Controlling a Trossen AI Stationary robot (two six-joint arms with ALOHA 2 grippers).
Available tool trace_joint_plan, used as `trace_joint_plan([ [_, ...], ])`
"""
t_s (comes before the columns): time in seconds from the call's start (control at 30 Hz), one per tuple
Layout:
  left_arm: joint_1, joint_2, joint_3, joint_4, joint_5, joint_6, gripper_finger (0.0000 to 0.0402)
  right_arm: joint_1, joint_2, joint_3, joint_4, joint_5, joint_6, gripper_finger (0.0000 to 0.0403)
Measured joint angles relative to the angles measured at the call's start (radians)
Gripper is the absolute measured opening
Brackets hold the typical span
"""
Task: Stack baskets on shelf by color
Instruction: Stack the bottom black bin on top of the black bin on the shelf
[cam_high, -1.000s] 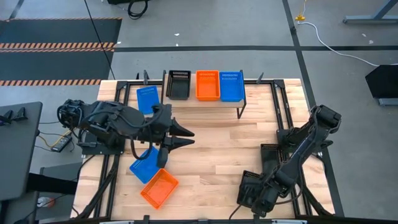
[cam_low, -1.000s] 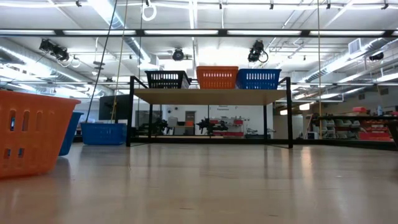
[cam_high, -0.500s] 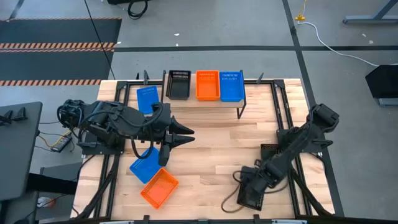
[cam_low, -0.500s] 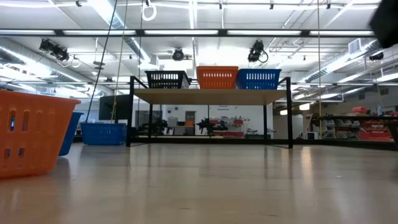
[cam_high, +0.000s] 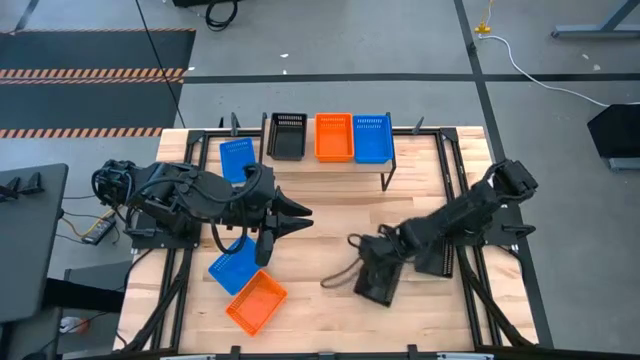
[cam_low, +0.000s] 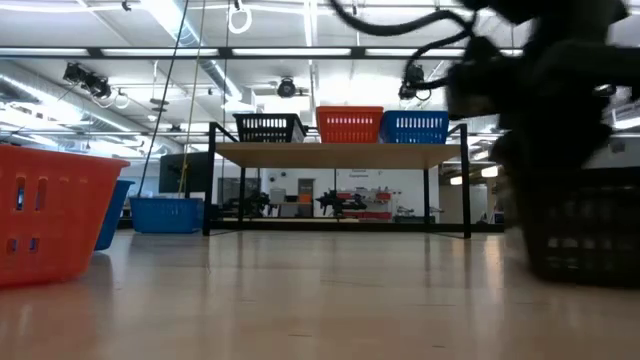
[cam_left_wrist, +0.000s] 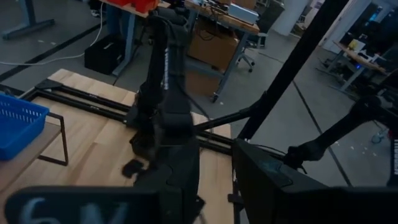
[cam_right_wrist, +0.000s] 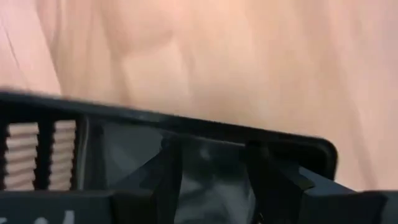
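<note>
The black basket (cam_high: 381, 283) at the right gripper (cam_high: 372, 262) is being slid along the table at about 5 o'clock from the table's middle; the right wrist view shows the fingers parted, both inside the basket. To finish this step well, I judge it should travel level toward 11 o'clock, arrive above the lone black basket on the shelf (cam_high: 288, 135) squared to its long sides, then sink straight so the tapered walls nest; a tilt would catch a corner.

The trays are thin moulded plastic, shallow, rectangular, with slotted mesh walls and a rolled lip, light and slightly flexible by the look. The shelf (cam_high: 330, 164), pale wood on thin black legs, also carries 1 orange basket (cam_high: 334, 136) and 1 blue basket (cam_high: 372, 138).

The left gripper (cam_high: 303, 214) hovers near 9 o'clock, fingers partly parted and holding nothing. Below it lie a second blue basket (cam_high: 234, 266) and an orange one (cam_high: 255, 303), touching at 7 o'clock; a third blue basket (cam_high: 236, 157) rests beside the shelf at 10 o'clock.
</note>
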Motion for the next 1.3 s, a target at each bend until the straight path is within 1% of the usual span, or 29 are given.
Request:
trace_joint_plan([
  [0.1, 0.000, 0.000, 0.000, 0.000, -0.011, -0.004, 0.0105, -0.081, 0.000, -0.003, 0.116, 0.003, -0.147, 0.0181],
  [0.2, 0.000, 0.000, 0.000, -0.001, -0.030, -0.003, 0.0105, -0.157, 0.000, -0.001, 0.295, 0.018, -0.274, 0.0181],
  [0.27, 0.001, 0.000, 0.000, -0.001, -0.031, -0.004, 0.0105, -0.208, 0.000, 0.020, 0.358, 0.027, -0.281, 0.0181],
  [0.37, 0.000, 0.000, 0.000, -0.001, -0.031, -0.004, 0.0105, -0.273, 0.000, 0.071, 0.358, 0.030, -0.249, 0.0181],
  [0.43, 0.000, 0.000, 0.000, -0.001, -0.030, -0.008, 0.0105, -0.303, 0.000, 0.104, 0.339, 0.004, -0.257, 0.0181],
  [0.5, 0.000, 0.005, 0.002, 0.003, -0.022, -0.027, 0.0105, -0.322, 0.000, 0.152, 0.275, -0.042, -0.279, 0.0181],
  [0.57, -0.002, 0.015, 0.002, 0.001, -0.010, -0.047, 0.0105, -0.329, 0.000, 0.204, 0.157, -0.082, -0.305, 0.0181],
  [0.67, -0.017, 0.050, 0.002, 0.017, 0.002, -0.076, 0.0105, -0.336, 0.000, 0.293, -0.116, -0.112, -0.331, 0.0181],
  [0.77, -0.039, 0.099, 0.002, 0.035, 0.005, -0.090, 0.0105, -0.338, 0.000, 0.377, -0.399, -0.114, -0.334, 0.0181],
  [0.83, -0.054, 0.132, 0.001, 0.030, 0.005, -0.100, 0.0105, -0.338, -0.001, 0.412, -0.546, -0.115, -0.335, 0.0181],
  [0.9, -0.064, 0.162, 0.001, 0.029, 0.006, -0.109, 0.0105, -0.325, -0.014, 0.422, -0.621, -0.143, -0.329, 0.0181],
  [1.0, -0.073, 0.193, 0.000, 0.028, 0.006, -0.132, 0.0105, -0.294, -0.028, 0.422, -0.723, -0.263, -0.267, 0.0181],
  [1.07, -0.078, 0.202, 0.000, 0.019, 0.005, -0.137, 0.0105, -0.268, -0.030, 0.422, -0.806, -0.325, -0.221, 0.0181],
  [1.2, -0.084, 0.232, 0.001, -0.016, 0.001, -0.142, 0.0105, -0.198, -0.054, 0.422, -0.913, -0.363, -0.140, 0.0181],
  [1.3, -0.083, 0.263, 0.001, -0.066, 0.000, -0.149, 0.0105, -0.145, -0.090, 0.422, -0.916, -0.408, -0.071, 0.0181],
])
